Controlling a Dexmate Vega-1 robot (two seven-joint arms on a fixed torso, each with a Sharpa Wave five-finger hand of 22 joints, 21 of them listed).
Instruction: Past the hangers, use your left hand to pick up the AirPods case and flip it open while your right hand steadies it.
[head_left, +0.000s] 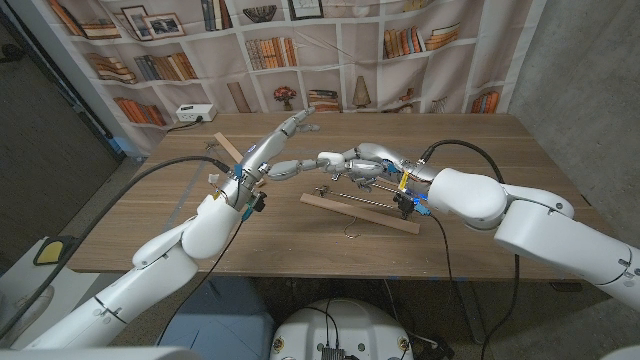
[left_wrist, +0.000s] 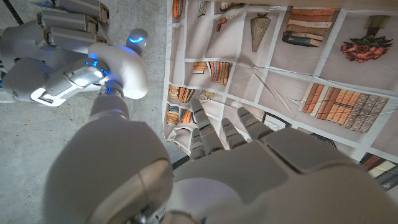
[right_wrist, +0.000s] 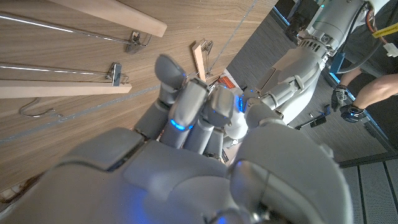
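Raising my left hand (head_left: 268, 152) above the table (head_left: 500, 150), fingers spread, holding nothing. My right hand (head_left: 352, 162) hovers over the hangers (head_left: 360, 212), fingers curled; contents: cannot tell. Case: cannot tell where. Far edge has room.

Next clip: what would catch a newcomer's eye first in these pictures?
Two white arms meet above the table's middle, the left robot hand raised with fingers stretched out toward the far side. Just below them a wooden hanger lies across the wooden table. Behind runs a printed bookshelf backdrop.
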